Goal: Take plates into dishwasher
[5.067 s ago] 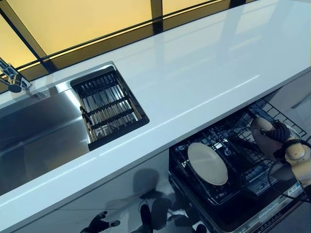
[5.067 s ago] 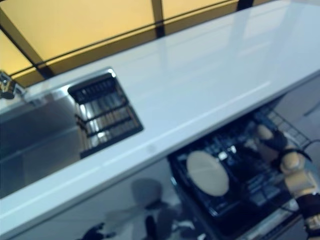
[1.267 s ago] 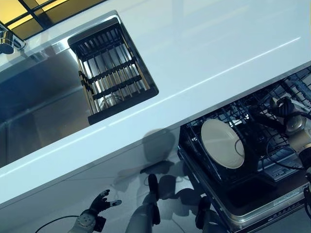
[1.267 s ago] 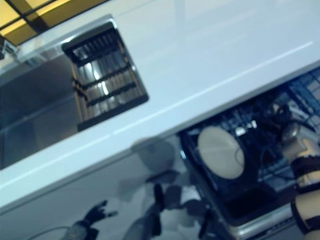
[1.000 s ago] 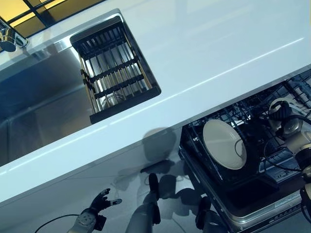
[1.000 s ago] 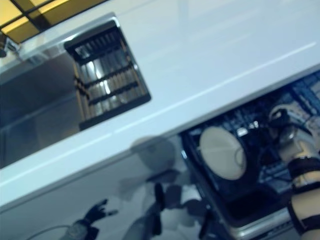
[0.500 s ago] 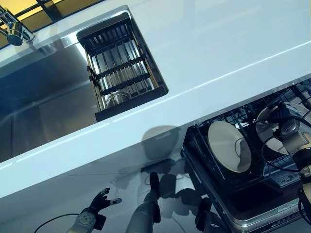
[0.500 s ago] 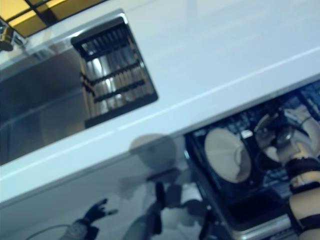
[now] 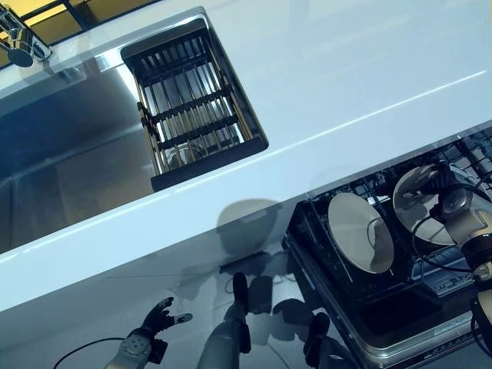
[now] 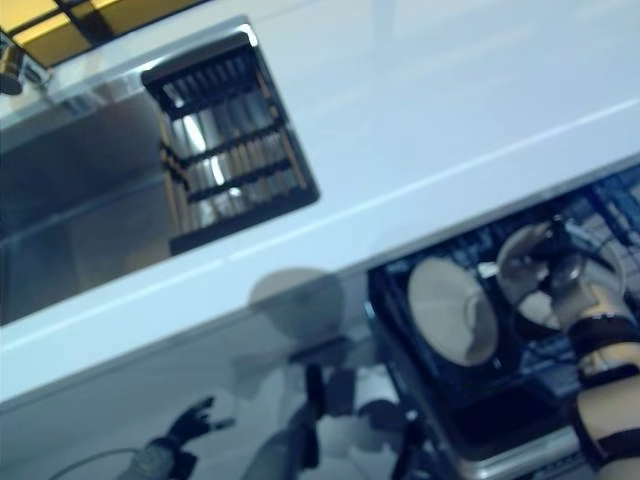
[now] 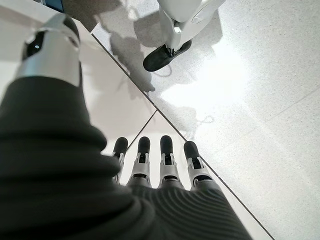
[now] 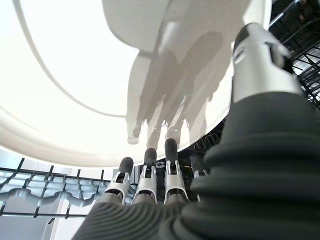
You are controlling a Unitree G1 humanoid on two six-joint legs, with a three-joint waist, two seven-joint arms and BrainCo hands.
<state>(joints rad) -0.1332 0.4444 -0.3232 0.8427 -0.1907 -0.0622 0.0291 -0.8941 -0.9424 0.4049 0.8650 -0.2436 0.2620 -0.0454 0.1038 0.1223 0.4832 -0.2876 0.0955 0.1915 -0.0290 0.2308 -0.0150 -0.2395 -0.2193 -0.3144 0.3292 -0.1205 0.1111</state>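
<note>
The right hand [image 9: 453, 206] is open at a white plate [image 9: 415, 201] over the dishwasher rack [image 9: 361, 288], beside a standing plate [image 9: 360, 231]. In its wrist view, the thumb [image 12: 257, 60] is in front of the rim. The left hand [image 11: 160, 165] is hanging with fingers straight, holding nothing, above the floor [image 11: 260, 90].

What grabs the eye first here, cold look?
The open dishwasher rack under the white countertop, at the robot's right: one pale plate stands on edge in it, and the right hand is at a second plate just beside it, which fills the right wrist view. Next, the dark slatted drain rack set in the steel sink, up left. The left hand hangs open near the floor.
</note>
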